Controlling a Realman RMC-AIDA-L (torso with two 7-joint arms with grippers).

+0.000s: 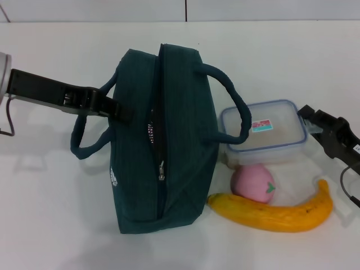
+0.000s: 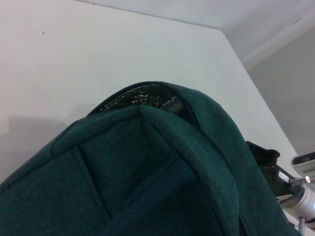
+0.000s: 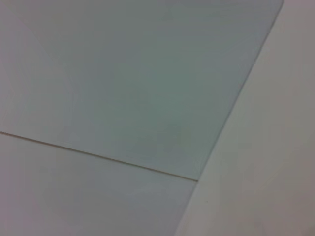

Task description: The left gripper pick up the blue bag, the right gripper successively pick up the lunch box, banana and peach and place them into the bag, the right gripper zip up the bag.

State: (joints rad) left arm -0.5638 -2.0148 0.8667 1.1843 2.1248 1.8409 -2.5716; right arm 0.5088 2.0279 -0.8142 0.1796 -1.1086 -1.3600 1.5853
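So the blue bag point(image 1: 169, 146) is standing on the white surface point(image 1: 50, 214), zip mostly open along the top. The left tool point(image 1: 115, 108) comes in from the left and sits right at the bag's left side by the near handle; can't tell if it's apart or clamped on anything, since the fabric hides the tips. In the left wrist view it's teal fabric point(image 2: 138, 182) filling the lower part of the shot. The lunch box point(image 1: 264, 132) is just right of the bag, with the peach point(image 1: 253, 183) in front of it, touching the banana point(image 1: 275, 212). The right tool point(image 1: 315, 121) is beside the box's right end (looks apart, not gripping anything).
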